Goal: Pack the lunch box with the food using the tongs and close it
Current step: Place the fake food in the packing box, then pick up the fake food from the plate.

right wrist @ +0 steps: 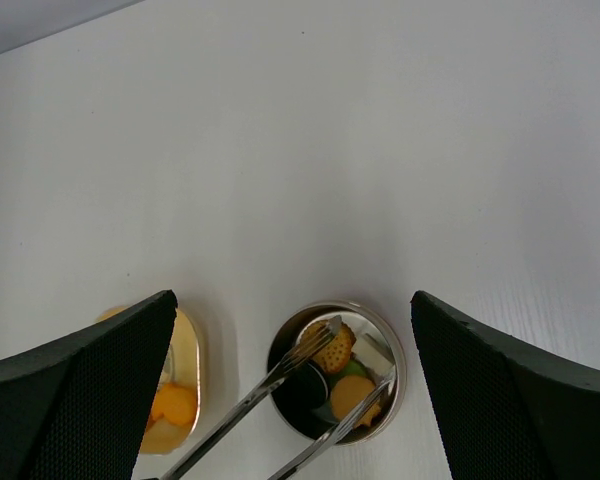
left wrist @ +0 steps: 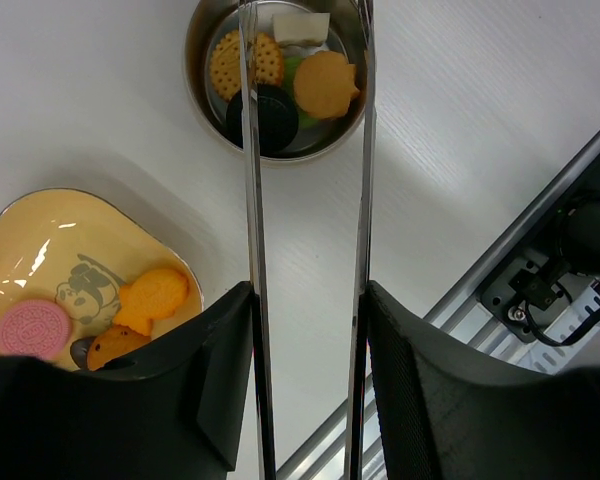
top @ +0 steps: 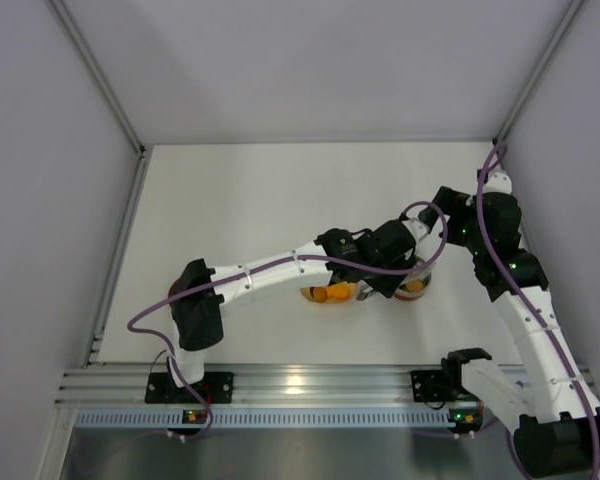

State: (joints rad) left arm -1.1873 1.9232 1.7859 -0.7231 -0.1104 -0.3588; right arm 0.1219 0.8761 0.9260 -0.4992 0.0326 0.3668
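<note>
The lunch box (left wrist: 194, 62), a round steel bowl, holds food: an orange cookie (left wrist: 325, 85), a yellow cracker (left wrist: 242, 62), a dark cookie (left wrist: 262, 118), a white piece and something green. My left gripper (left wrist: 308, 300) is shut on the tongs (left wrist: 250, 200). The tongs' two arms are spread, with their tips over the box and nothing between them. More food lies on the yellow dish (left wrist: 40, 240): a pink cookie (left wrist: 32, 327) and an orange fish cookie (left wrist: 152, 297). My right gripper (right wrist: 292, 300) hangs open and empty above the lunch box (right wrist: 340, 306).
The yellow dish (top: 325, 293) sits just left of the lunch box (top: 415, 288), near the table's front. The aluminium rail (left wrist: 540, 230) and cabling lie close on the near side. Walls enclose the table on its left, far and right sides.
</note>
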